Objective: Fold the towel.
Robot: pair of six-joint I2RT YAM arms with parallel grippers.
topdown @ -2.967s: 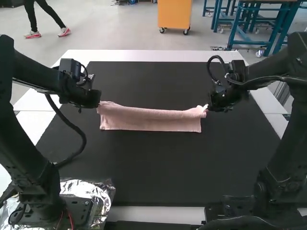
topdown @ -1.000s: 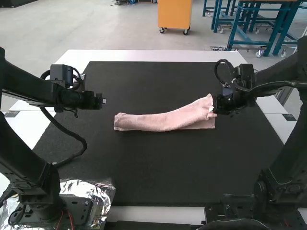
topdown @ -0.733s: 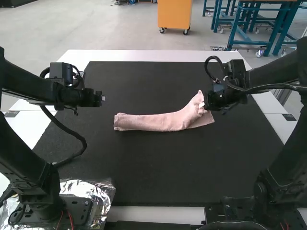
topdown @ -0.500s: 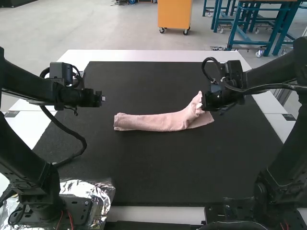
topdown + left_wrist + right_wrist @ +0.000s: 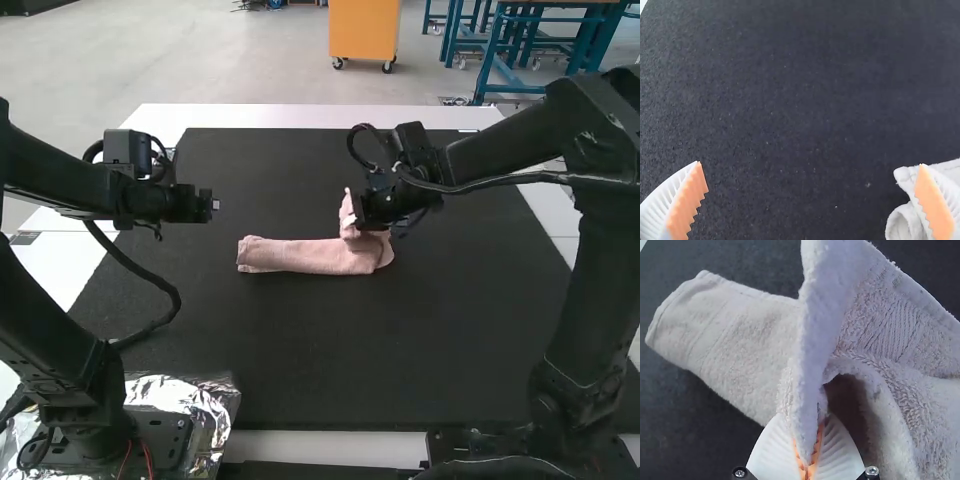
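While my left gripper (image 5: 215, 206) hangs off the end of the towel (image 5: 305, 257), high view has my right gripper (image 5: 362, 222) at the cloth's other end, where part stands up off the black mat (image 5: 330, 350). The rest lies as a narrow folded strip, its free end flat and pinned by nothing. Risk: if I pull too far across, that loose end could skid along and the fold would land off line. Left wrist view: fingers (image 5: 684, 202) spread wide, nothing between them, a pale towel corner past one pad; whether there's contact I can't tell from this angle, but high view puts them apart. Right wrist view: fingers (image 5: 772, 452) pinched on a raised ridge of towel, layers draped each side, with a dark hollow beneath one. How many layers I've got, can't tell. If it's only the upper ones, the lower could lag and bunch. That hollow could set as a lump if I lower without drawing the cloth over first; letting go too high would likely drop the flap crooked, since it's twisted at the grip.
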